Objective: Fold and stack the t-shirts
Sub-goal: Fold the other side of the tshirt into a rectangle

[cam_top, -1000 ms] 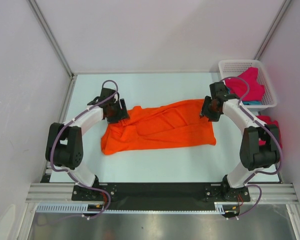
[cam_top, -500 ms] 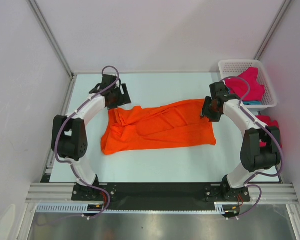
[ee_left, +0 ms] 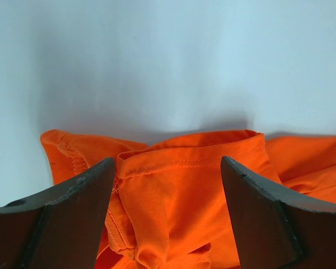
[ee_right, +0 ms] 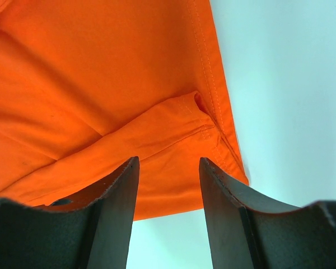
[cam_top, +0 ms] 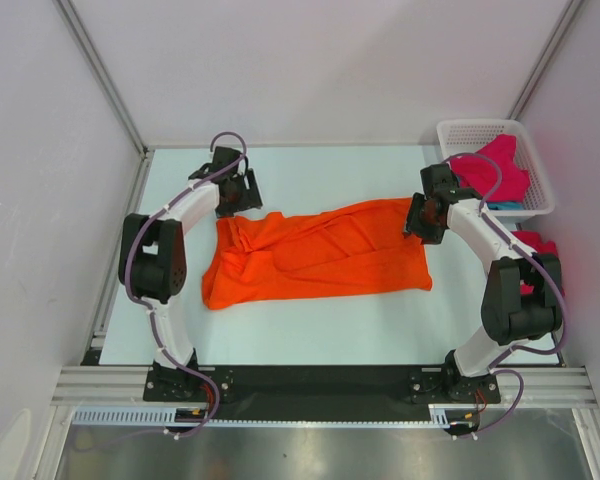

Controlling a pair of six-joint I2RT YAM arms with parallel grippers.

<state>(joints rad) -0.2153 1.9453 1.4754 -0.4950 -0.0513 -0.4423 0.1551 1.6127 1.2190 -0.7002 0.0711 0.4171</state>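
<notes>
The big pale table [cam_top: 310, 330] holds the orange t-shirt [cam_top: 320, 255]. It lies in the middle, a bit crumpled, stretched from left to right. The white basket [cam_top: 480, 126] sits in the far right corner. A magenta t-shirt [cam_top: 500, 170] and a teal t-shirt [cam_top: 505, 205] wait inside it. A second magenta t-shirt [cam_top: 535, 245] lies at the table's right edge.

The left gripper [cam_top: 238, 195] hangs over the orange shirt's far left corner, fingers spread wide, holding nothing. The right gripper [cam_top: 420, 222] is over the far right corner, fingers apart too. I can't tell if it touches the cloth. One at each end looks ready for a fold.
</notes>
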